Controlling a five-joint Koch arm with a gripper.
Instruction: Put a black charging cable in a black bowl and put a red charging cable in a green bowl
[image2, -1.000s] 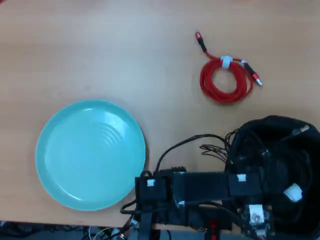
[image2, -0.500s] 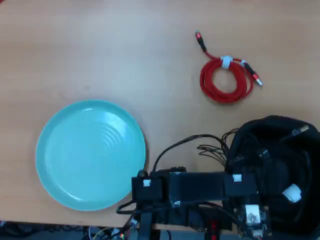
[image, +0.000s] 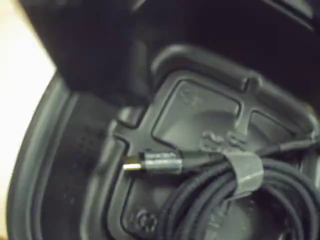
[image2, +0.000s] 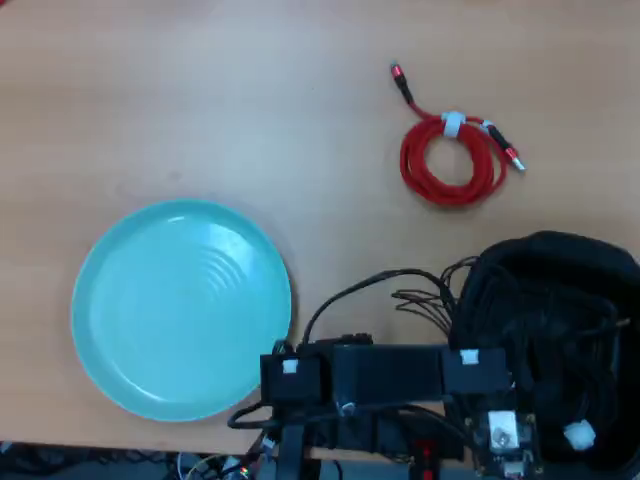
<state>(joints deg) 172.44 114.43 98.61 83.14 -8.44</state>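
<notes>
In the wrist view the black charging cable (image: 210, 200) lies coiled on the floor of the black bowl (image: 35, 150), with its pale tie (image: 245, 172) around it and a metal-tipped plug (image: 150, 162) pointing left. My gripper (image: 200, 35) is a dark blur just above it; its jaws stand apart and hold nothing. In the overhead view the arm (image2: 400, 375) reaches right over the black bowl (image2: 560, 245) at the lower right. The red charging cable (image2: 452, 160) lies coiled on the table at the upper right. The green bowl (image2: 180, 305), empty, sits at the lower left.
The wooden table (image2: 200, 90) is bare across the top left. The robot's loose black wires (image2: 400, 290) loop between the arm's base and the black bowl. The table's near edge runs along the bottom of the overhead view.
</notes>
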